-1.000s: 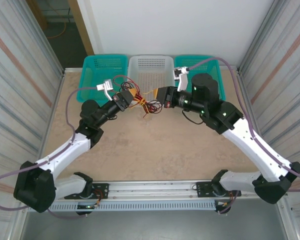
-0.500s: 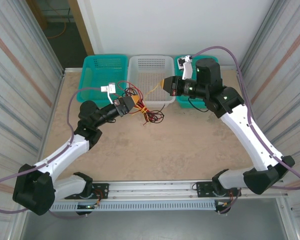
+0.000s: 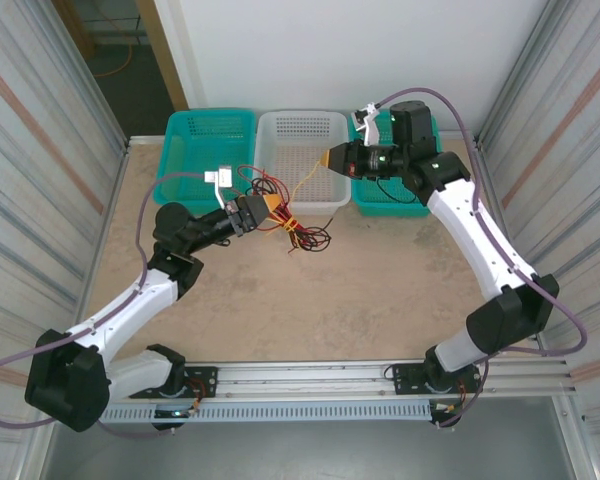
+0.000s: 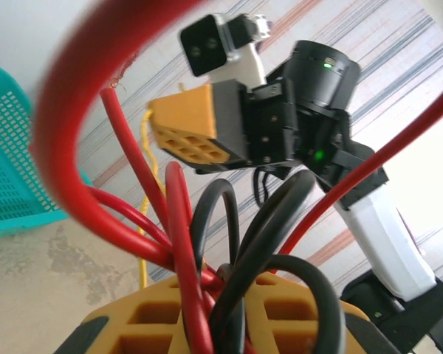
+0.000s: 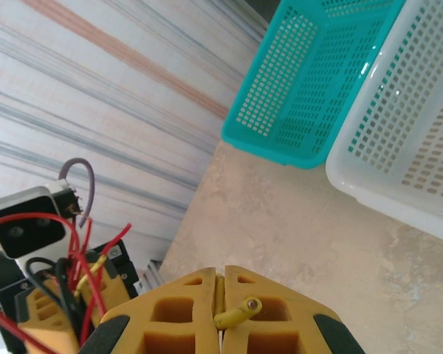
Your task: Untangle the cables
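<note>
The cables are a knot of thin red and black wires [image 3: 306,236] hanging over the table, with my left gripper [image 3: 269,208] shut on them. From the left wrist, red and black loops [image 4: 207,243] rise out of its yellow fingers [image 4: 155,324]. One pale yellow cable [image 3: 306,184] runs slack from the knot up to my right gripper [image 3: 328,159], which is shut on its end above the white basket's front edge. The right wrist view has that yellow end [image 5: 236,315] pinched between the shut pads [image 5: 170,317].
Three baskets line the far edge: a teal one [image 3: 195,150] at left, a white one [image 3: 302,135] in the middle, a teal one [image 3: 405,195] under the right arm. Striped walls close both sides. Bare table lies in front of the knot.
My right gripper has drawn back and down toward the far right, pulling the yellow cable out of the knot. The left gripper has kept its hold, shifting slightly.
</note>
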Tool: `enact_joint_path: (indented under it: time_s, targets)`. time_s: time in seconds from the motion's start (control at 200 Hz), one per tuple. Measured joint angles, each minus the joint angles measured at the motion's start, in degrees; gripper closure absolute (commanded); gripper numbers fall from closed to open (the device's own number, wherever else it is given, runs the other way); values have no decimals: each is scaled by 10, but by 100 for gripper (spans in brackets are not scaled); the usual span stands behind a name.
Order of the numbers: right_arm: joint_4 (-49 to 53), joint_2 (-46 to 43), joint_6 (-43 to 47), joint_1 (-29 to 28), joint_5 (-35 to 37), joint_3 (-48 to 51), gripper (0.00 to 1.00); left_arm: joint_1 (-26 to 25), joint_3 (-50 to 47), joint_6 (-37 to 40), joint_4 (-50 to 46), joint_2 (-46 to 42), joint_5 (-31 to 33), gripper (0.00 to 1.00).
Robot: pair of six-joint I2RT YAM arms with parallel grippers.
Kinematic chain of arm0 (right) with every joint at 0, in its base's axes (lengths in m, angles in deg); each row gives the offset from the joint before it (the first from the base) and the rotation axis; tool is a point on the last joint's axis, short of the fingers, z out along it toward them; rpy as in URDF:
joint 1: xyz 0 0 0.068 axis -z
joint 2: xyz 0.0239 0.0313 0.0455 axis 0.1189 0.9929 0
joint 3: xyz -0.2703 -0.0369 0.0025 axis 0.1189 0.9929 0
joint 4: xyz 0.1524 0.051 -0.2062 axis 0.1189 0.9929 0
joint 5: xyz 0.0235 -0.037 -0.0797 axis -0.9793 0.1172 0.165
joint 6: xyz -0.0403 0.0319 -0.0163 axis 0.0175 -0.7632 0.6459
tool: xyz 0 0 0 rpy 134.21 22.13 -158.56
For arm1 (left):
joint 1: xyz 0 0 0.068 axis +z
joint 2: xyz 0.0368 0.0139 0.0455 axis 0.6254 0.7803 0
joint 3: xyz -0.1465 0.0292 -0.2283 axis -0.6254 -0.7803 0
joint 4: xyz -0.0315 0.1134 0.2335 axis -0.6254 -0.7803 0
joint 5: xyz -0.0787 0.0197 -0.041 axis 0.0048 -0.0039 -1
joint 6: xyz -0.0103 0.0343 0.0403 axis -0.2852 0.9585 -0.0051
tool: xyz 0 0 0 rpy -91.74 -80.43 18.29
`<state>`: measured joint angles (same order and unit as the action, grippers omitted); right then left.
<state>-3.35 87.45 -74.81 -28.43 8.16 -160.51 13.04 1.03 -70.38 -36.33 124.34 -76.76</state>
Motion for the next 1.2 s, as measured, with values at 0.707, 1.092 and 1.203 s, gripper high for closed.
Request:
enact_joint_path:
  time_s: [0.707,1.092,1.203]
  targets:
    - [-549,49,-302,-63,-9,327,100,-1,25,-54,82,5,157,100]
    - [-771,76,-441,-202,124,489,100,71,-46,-7,50,-38,289,100]
    - [-761,63,-445,-243,152,506,100,75,-49,21,18,-39,302,100]
